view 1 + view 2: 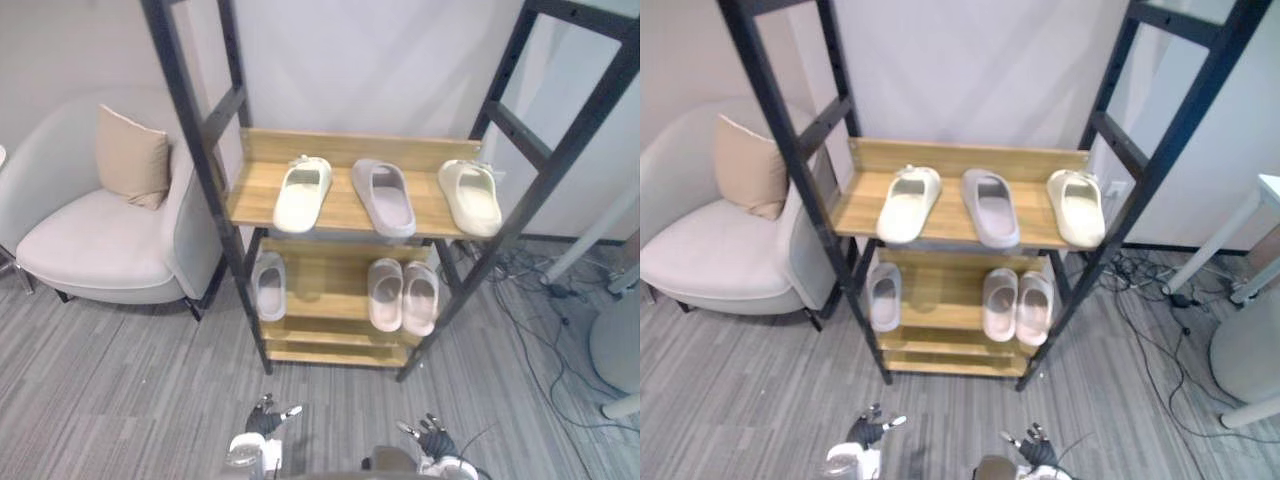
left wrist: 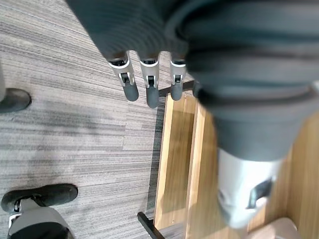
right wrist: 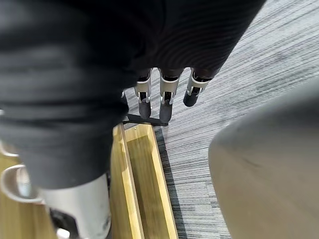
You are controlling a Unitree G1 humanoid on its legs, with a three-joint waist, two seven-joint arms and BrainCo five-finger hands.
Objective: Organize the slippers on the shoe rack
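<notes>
We saw the shoe rack (image 1: 345, 148) standing against the wall (image 1: 380, 60), with five slippers and one more on its wooden shelves. On the upper shelf there were three in a row, apart from each other: the left cream slipper (image 1: 303, 193), the grey slipper (image 1: 383, 196) in the middle, and the right cream slipper (image 1: 470, 196). All three had their heels toward us. On the shelf under it, the lower grey slipper (image 1: 269, 285) lay alone at the left end. The pink pair (image 1: 402, 295) lay side by side, touching, toward the right end.

We had our left hand (image 1: 265, 418) and our right hand (image 1: 433, 436) low down in front of the rack, over the grey floor (image 1: 120, 400), well apart from the slippers. Both hands had straight, loose fingers and held nothing.

Left of the rack stood a pale armchair (image 1: 95, 245) with a tan cushion (image 1: 130, 157) leaning in it
</notes>
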